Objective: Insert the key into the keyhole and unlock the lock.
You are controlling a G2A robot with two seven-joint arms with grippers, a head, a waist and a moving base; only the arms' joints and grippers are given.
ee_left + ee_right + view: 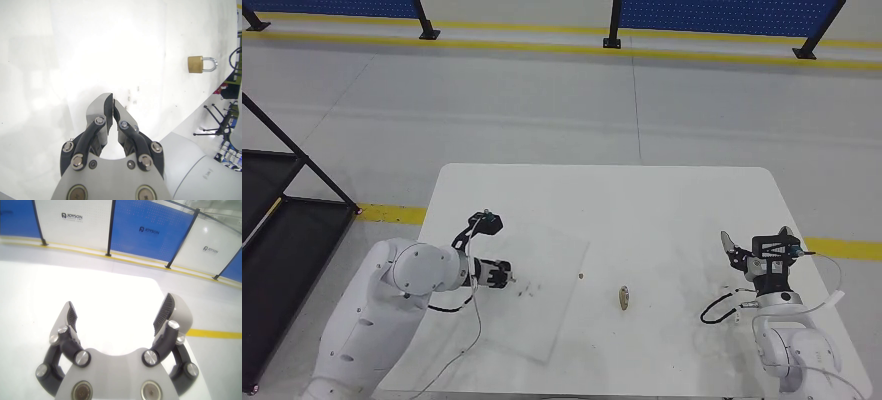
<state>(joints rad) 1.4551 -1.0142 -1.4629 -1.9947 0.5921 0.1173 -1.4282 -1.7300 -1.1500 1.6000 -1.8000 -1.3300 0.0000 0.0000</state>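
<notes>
A brass padlock (623, 297) with a silver shackle lies flat on the white table (662, 200), a little right of the middle; it also appears in the left wrist view (196, 64). A tiny dark object (580, 275) lies just left of it; I cannot tell whether it is the key. My left gripper (114, 99) is shut, tips together low over a white sheet (542, 300), well short of the padlock; in the top view the gripper (504, 272) is at the left. My right gripper (121, 313) stands open and empty near the table's right edge (757, 242).
Small dark specks (132, 94) mark the sheet just beyond the left fingertips. A black rack (282, 220) stands on the floor left of the table. Blue and white barrier panels (147, 230) line the far side of the room.
</notes>
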